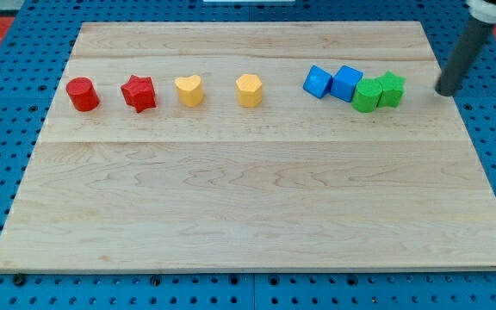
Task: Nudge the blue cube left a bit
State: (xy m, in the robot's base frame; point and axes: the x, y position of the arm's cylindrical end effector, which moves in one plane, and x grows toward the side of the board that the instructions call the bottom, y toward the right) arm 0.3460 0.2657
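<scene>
Two blue blocks sit side by side at the upper right of the wooden board point(248, 215). The right one point(346, 83) looks like a cube. The left one point(318, 82) is blocky too, and I cannot make out its exact shape. A green block point(368, 96) touches the blue cube's right lower side, and a green star point(391, 89) sits right of that. My tip point(445, 91) is on the board near its right edge, right of the green star and apart from it. It touches no block.
Further left in the same row are a yellow hexagon point(249, 89), a yellow heart point(189, 89), a red star point(139, 93) and a red cylinder point(83, 94). The board lies on a blue perforated surface.
</scene>
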